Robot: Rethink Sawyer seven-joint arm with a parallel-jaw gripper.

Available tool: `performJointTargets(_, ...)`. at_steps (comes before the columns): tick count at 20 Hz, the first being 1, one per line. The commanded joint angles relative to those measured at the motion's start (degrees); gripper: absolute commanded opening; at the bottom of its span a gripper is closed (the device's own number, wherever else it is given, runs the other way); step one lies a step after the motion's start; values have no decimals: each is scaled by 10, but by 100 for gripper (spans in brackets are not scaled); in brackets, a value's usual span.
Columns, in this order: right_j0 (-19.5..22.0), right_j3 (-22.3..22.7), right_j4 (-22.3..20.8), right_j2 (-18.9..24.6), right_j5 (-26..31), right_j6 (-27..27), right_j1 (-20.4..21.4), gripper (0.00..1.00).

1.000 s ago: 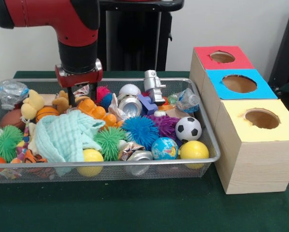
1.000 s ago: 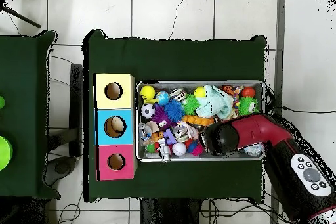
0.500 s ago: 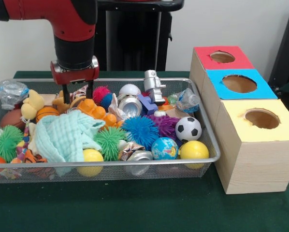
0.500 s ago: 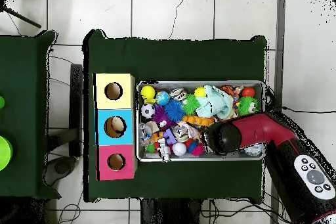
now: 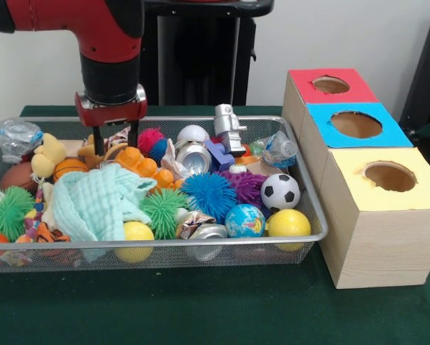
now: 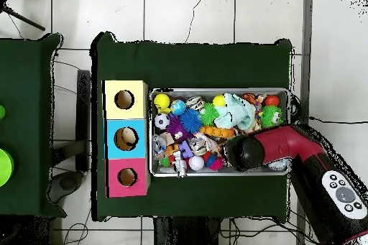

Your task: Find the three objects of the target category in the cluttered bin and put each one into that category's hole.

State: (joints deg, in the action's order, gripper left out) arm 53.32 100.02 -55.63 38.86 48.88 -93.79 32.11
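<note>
We find the tool (image 5: 115,139) hanging over the back of the wire bin (image 5: 200,246), its two dark fingers (image 5: 98,141) parted and grasping nothing. Directly below it lie a tan plush toy (image 5: 93,152) and a crumpled wrapper (image 5: 120,136); just in front of it sits an orange knobbly toy (image 5: 144,167), with a pale green cloth (image 5: 94,203) nearer the bin's front. The target category is not stated, so we cannot say which three items are sought; candidates such as the crushed can (image 5: 194,157) lie to the side of the tool, toward the three boxes (image 5: 359,172) on the green worktop (image 5: 200,309), well apart from the tool. In our judgement, the search step is best done by descending vertically onto one isolated item, fingers straddling it, avoiding the cloth, which could snag and drag neighbours.
</note>
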Motion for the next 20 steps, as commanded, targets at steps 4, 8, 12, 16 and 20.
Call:
performJointTargets(4,24,63,-62,-30,-62,112,-4,100)
performJointTargets(8,36,71,-64,-40,-69,114,-2,100)
performJointTargets(12,51,94,-64,-46,-85,108,15,100)
performJointTargets(16,53,89,-73,-52,-97,101,-5,100)
performJointTargets(20,50,71,-90,-57,-114,90,-40,100)
